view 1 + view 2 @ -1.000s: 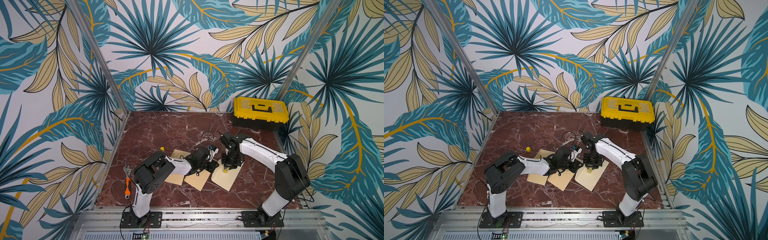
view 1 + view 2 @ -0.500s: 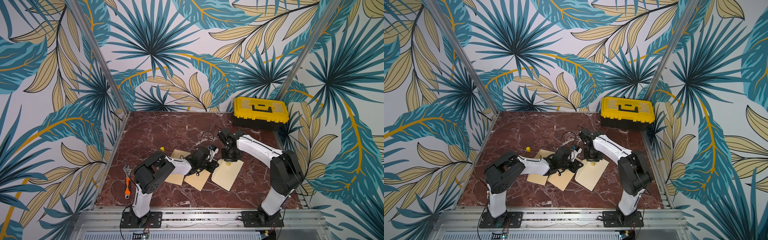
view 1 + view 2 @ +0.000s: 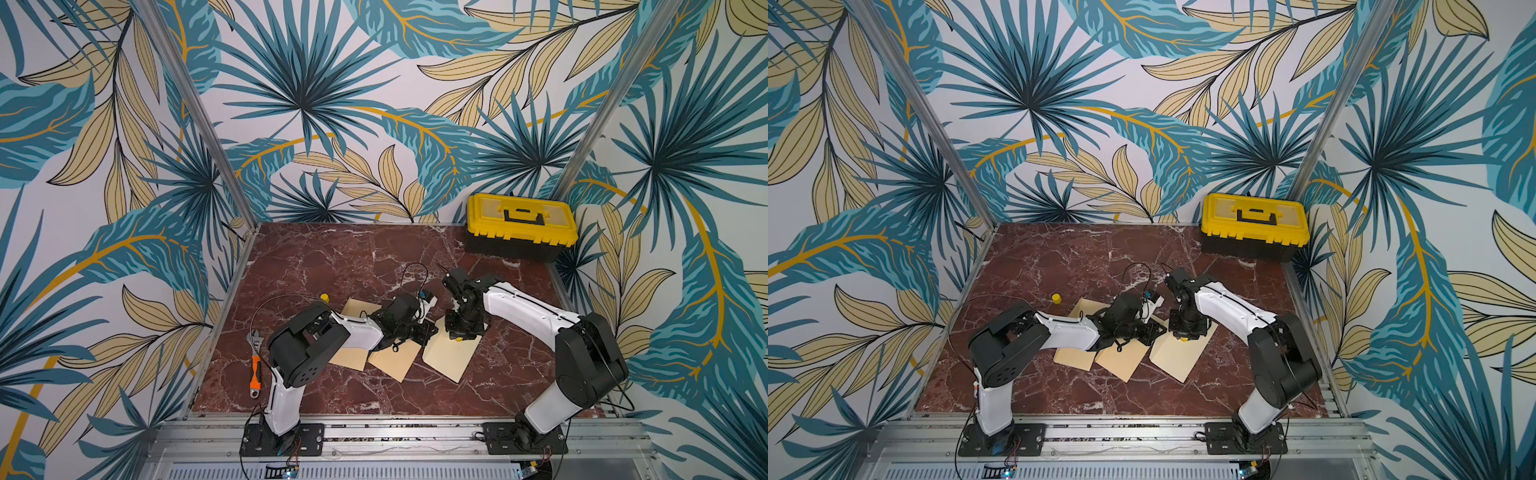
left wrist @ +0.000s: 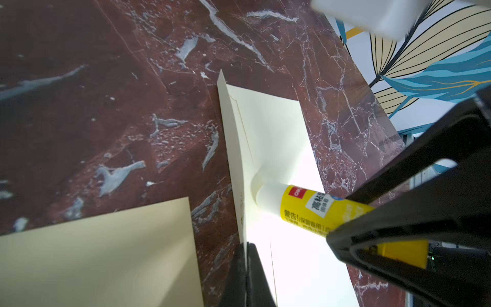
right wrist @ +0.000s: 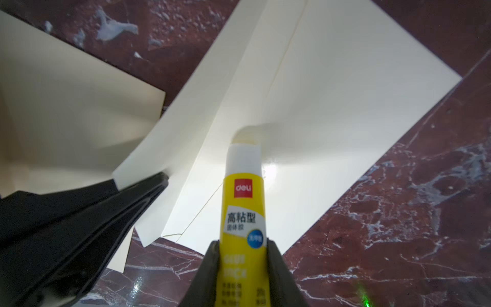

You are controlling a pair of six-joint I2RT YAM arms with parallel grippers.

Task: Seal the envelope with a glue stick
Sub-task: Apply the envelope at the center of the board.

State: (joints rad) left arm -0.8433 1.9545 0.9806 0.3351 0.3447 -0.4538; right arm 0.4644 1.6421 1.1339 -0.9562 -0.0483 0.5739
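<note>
Marble bench point(image 3: 332, 266): my right jaws clamp the glue stick point(image 5: 244, 207), tip ahead of them on the envelope point(image 5: 345, 106). Left jaws pinch the flap point(image 5: 191, 127) open for access.

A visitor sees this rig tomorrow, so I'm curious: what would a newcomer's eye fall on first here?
The teal and gold leaf wallpaper on every wall hits first, then the yellow toolbox in the far right corner of the red marble table. At the centre, the right gripper presses an uncapped glue stick onto a cream envelope whose flap the left gripper pinches.
</note>
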